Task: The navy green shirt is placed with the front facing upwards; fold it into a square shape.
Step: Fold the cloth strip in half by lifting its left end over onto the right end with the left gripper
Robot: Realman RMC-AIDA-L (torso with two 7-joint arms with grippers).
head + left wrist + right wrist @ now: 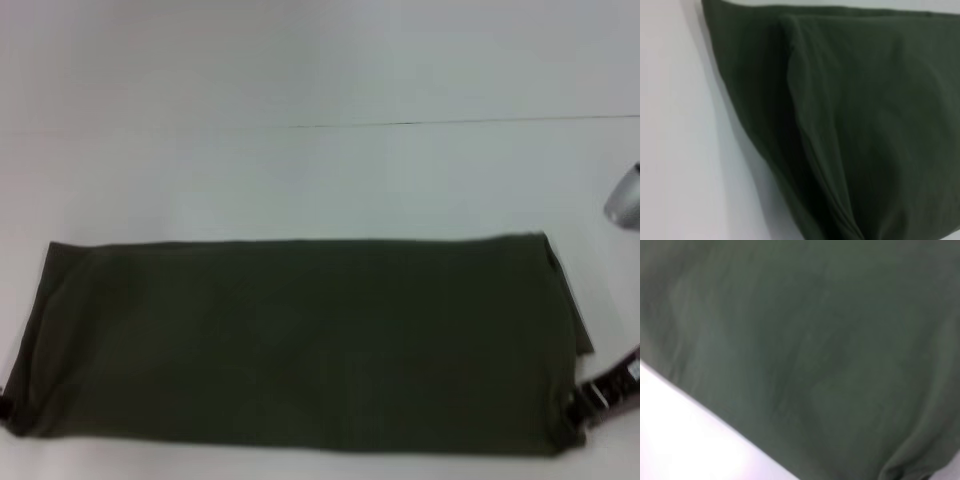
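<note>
Two ends of the navy green shirt (300, 345) are lying flat on the white desk (320, 170), the cloth already forming a long band with plain green showing. The right gripper (600, 392) is sitting at the shirt's right near corner; whether it is gripping I cannot tell. The left gripper is barely showing at the left near corner, its state unclear too. Next, judging by shape: drawing the band toward the near side, still full length. No lettering or label is showing.
</note>
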